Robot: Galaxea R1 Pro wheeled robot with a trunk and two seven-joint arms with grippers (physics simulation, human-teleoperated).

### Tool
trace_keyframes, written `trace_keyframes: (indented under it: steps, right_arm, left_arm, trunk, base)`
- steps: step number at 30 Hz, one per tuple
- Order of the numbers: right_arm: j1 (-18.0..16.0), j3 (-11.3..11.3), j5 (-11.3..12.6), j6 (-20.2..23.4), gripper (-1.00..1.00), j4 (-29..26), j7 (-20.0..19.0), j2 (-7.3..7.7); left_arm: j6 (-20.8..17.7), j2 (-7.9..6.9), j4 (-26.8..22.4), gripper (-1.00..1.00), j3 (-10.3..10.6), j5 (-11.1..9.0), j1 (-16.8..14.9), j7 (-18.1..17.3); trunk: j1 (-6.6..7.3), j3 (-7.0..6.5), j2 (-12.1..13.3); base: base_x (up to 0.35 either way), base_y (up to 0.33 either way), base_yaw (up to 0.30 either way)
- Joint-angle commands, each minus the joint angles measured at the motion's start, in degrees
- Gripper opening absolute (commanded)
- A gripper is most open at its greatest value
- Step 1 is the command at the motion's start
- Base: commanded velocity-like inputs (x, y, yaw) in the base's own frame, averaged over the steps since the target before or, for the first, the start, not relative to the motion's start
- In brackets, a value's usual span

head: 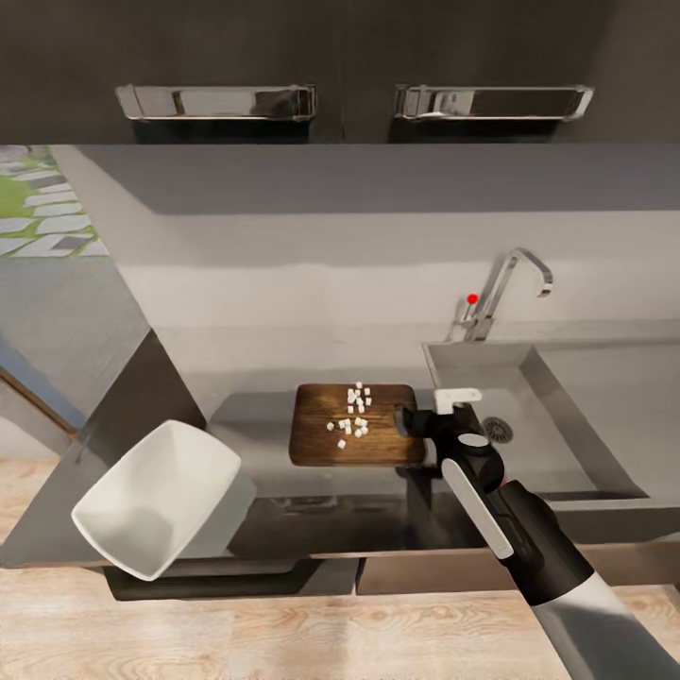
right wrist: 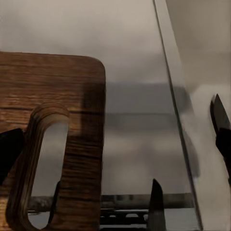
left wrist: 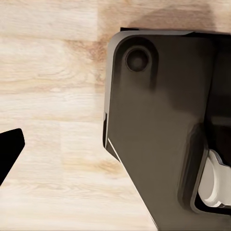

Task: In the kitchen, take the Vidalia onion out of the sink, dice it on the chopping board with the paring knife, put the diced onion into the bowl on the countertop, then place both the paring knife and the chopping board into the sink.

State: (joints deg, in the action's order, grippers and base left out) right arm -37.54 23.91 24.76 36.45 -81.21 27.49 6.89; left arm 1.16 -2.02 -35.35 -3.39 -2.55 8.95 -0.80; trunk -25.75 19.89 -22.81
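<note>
The dark brown chopping board [head: 354, 425] lies on the grey countertop [head: 255, 416] just left of the sink [head: 576, 416], with several small white onion dice [head: 354, 411] scattered on it. My right gripper [head: 430, 408] is open at the board's right end. In the right wrist view the board's handle slot [right wrist: 45, 168] sits between the spread fingertips [right wrist: 221, 122] of the right gripper [right wrist: 115, 139]. The white squarish bowl [head: 156, 496] looks tilted at the counter's front left corner. I cannot make out the paring knife. My left gripper [left wrist: 115, 144] hangs over the floor, one fingertip [left wrist: 9, 151] showing.
The chrome tap [head: 515, 279] with its red knob [head: 472, 298] stands behind the sink, whose drain [head: 498, 431] is beside my right wrist. Dark wall cabinets [head: 340, 57] hang overhead. Below the left wrist are the wooden floor [left wrist: 48, 96] and the robot's dark base [left wrist: 159, 125].
</note>
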Motion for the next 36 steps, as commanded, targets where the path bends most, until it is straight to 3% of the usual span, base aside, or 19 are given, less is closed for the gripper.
trace_keyframes:
  steps: [1,36]
  right_arm:
    - [-0.07,0.17,0.55,0.11,1.00,-0.07,0.58,0.06]
    - [-0.07,0.17,0.55,0.11,1.00,0.35,0.55,-0.03]
  left_arm:
    - [0.05,0.00,-0.07,1.00,-0.04,-0.27,0.02,-0.08]
    - [0.07,0.09,0.00,1.00,-0.04,-0.18,0.01,-0.08]
  trunk:
    - [-0.04,0.18,-0.10]
    - [-0.04,3.46,-0.10]
  base:
    - [0.043,0.101,0.000]
    - [0.023,-0.001,0.000]
